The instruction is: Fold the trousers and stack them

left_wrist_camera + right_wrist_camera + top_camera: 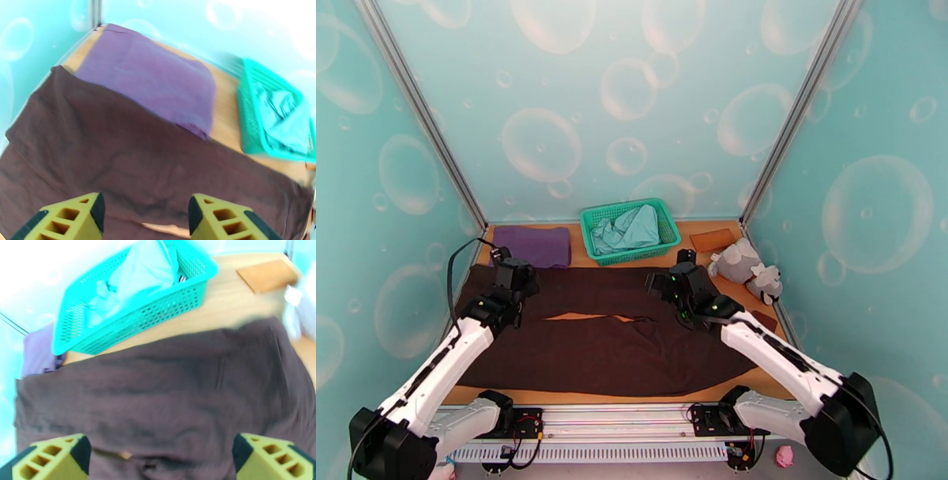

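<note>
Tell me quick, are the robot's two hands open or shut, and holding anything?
Left gripper: open, holding nothing, above the trousers.
Right gripper: wide open, holding nothing, above the trousers.

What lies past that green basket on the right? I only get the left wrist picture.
Observer: A grey plush toy lies on the table, to the right of the basket.
Operator: And what is the other arm doing?
Observer: The right arm's jaws stand wide open above the trousers, with nothing between them.
</note>
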You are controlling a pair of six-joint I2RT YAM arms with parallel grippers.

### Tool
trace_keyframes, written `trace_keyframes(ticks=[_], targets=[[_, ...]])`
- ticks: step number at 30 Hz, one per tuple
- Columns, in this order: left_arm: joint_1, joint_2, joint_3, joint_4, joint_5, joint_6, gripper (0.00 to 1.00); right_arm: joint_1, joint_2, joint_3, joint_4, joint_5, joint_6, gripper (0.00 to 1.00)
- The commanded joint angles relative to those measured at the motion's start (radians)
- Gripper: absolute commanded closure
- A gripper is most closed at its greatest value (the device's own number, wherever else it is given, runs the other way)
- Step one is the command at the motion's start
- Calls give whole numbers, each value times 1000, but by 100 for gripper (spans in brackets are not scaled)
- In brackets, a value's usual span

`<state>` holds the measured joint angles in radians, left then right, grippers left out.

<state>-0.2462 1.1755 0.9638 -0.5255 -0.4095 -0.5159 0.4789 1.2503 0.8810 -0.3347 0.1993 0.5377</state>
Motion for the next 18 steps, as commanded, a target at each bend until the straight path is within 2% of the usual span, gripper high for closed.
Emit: trace_keyframes(ticks=[1,7,11,15,18], targets=[[133,124,99,18,98,83,43,-16,42,-22,179,-100,-167,1],[366,318,222,64,87,85,52,3,89,-225,469,-37,-244,1],[485,470,316,108,122,106,54,-15,141,-260,540,-95,-237,1],[554,671,487,84,159,124,57,-17,150,-247,502,-83,-246,1],[560,791,610,76,121,161,58,-26,151,-263,519,-115,-239,1]])
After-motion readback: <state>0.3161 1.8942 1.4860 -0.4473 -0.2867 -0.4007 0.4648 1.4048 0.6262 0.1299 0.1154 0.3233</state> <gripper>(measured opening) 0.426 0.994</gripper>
